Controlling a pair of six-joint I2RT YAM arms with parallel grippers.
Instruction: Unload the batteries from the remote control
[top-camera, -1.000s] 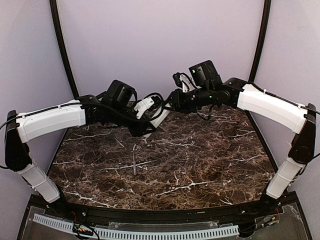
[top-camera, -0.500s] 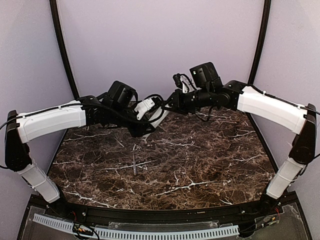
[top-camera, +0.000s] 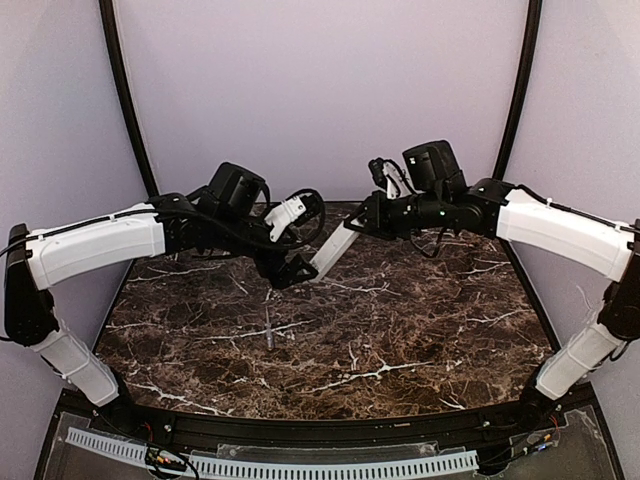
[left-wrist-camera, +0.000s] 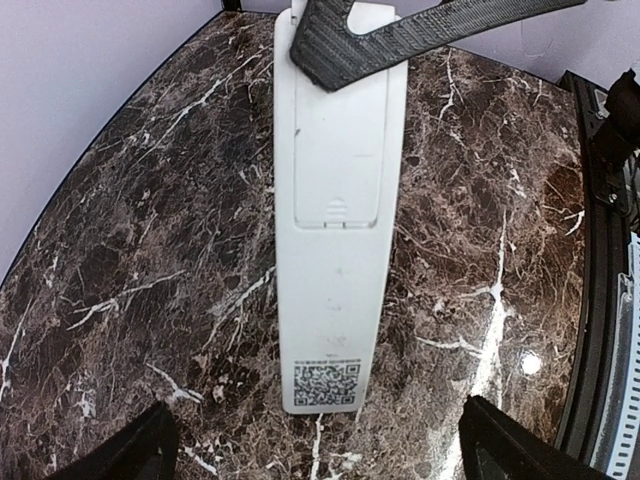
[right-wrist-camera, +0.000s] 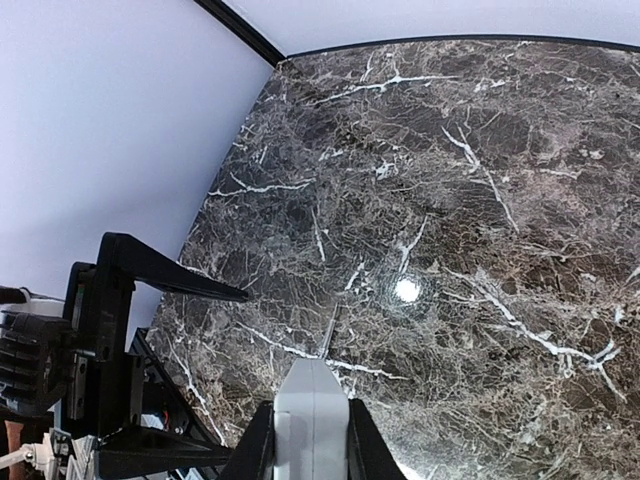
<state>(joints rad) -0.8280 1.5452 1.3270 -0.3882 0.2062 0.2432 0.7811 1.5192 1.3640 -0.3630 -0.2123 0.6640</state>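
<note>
A robot-lab test cell — plain lilac backdrop (top-camera: 320, 90), black frame poles (top-camera: 124, 100), marble-look tabletop (top-camera: 400, 330), twin robot arms (top-camera: 100, 245)

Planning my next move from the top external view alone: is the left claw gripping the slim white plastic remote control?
Observer: No. The left wrist view shows the left claw with its fingers wide apart, clear of the slim white plastic remote control.
Operator: Then what holds it up?
Observer: The right claw. Its wrist view shows it shut on one end of the remote.
Operator: Anything opened yet?
Observer: No. The white rectangular battery cover sits closed on the remote's back face.
</note>
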